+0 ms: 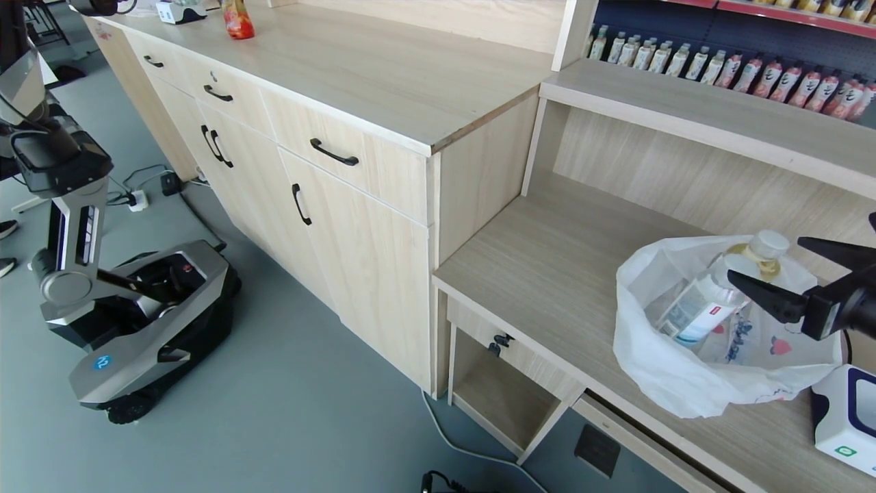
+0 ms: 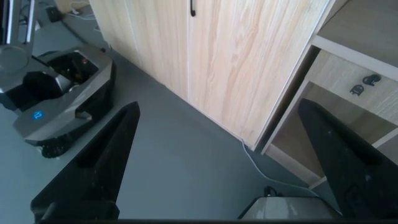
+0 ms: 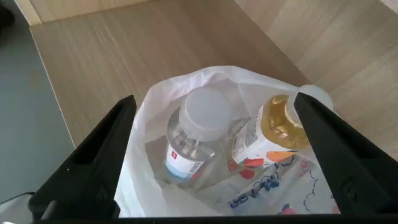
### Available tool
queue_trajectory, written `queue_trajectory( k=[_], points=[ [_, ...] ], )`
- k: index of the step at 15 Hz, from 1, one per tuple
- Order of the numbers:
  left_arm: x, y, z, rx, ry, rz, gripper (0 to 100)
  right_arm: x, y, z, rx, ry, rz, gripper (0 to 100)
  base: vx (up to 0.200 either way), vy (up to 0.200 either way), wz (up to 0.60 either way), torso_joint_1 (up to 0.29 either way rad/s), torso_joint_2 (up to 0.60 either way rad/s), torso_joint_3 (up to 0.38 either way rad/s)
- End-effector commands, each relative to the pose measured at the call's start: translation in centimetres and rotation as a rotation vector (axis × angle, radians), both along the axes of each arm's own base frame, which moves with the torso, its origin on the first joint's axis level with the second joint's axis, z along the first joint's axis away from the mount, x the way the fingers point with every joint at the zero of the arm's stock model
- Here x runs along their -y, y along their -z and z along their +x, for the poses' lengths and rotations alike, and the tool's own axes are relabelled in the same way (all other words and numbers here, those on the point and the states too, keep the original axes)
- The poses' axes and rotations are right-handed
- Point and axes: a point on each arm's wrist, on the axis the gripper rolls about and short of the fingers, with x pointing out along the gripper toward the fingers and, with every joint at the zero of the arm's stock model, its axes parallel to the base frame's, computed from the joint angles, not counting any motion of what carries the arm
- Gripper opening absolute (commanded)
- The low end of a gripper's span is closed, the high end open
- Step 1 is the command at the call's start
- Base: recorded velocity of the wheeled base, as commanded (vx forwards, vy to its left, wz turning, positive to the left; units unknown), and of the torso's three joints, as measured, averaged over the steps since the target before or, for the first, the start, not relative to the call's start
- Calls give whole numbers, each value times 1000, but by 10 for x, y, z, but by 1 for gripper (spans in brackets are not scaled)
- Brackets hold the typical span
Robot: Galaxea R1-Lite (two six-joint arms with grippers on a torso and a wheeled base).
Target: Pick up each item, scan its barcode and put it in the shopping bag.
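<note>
A white plastic shopping bag (image 1: 674, 373) stands open on the low wooden counter (image 1: 547, 274) at the right. Inside it lie a clear bottle with a white cap (image 3: 202, 121) and a bottle of yellow liquid (image 3: 281, 124); both also show in the head view, the clear bottle (image 1: 701, 308) beside the yellow bottle (image 1: 756, 250). My right gripper (image 1: 783, 268) hovers open just above the bag's mouth, holding nothing, and in its own view the right gripper (image 3: 214, 102) frames the two bottles. My left gripper (image 2: 217, 107) hangs open and empty over the grey floor beside the cabinet. A red-orange packet (image 1: 237, 19) stands far back on the tall countertop.
A white and blue scanner box (image 1: 845, 418) sits on the counter just right of the bag. Shelves with rows of bottles (image 1: 725, 65) run behind. Cabinet doors and drawers (image 1: 301, 198) line the left, and another grey robot base (image 1: 144, 329) stands on the floor there. A cable (image 1: 472, 448) trails below.
</note>
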Motion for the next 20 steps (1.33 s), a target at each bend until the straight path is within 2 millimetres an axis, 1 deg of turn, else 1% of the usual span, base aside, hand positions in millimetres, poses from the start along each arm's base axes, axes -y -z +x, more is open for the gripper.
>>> queue_trajectory(
  k=[1,3,5,6,8,9,12,16,17,18,19,20],
  points=[
    [0,0,0,1,0,0,100,8,-10,-15,21,64,-27,100,0,0,-600,2,2,7],
    [0,0,0,1,0,0,100,18,-16,-20,27,197,-48,100,0,0,-600,2,7,2],
    [0,0,0,1,0,0,100,21,-25,-21,49,271,-49,100,0,0,-600,0,2,5],
    [0,0,0,1,0,0,100,24,-33,-26,66,325,-38,100,0,0,-600,2,2,7],
    [0,0,0,1,0,0,100,29,-35,-35,58,370,-34,100,0,0,-600,7,2,-2],
    [0,0,0,1,0,0,100,33,-36,-44,45,416,-30,100,0,0,-600,7,2,-2],
    [0,0,0,1,0,0,100,36,-37,-60,27,475,2,100,0,0,-600,1,-1,4],
    [0,0,0,1,0,0,100,23,-41,-84,20,500,32,100,0,0,-600,1,7,2],
    [0,0,0,1,0,0,100,21,-41,-87,21,498,39,100,0,0,0,0,0,0],
    [0,0,0,1,0,0,100,8,-32,-101,20,445,128,100,0,0,0,0,0,0],
    [0,0,0,1,0,0,100,-5,-22,-114,29,385,182,100,0,0,0,0,0,0],
    [0,0,0,1,0,0,100,-12,-8,-125,18,360,208,100,0,0,0,0,0,0]
  ],
)
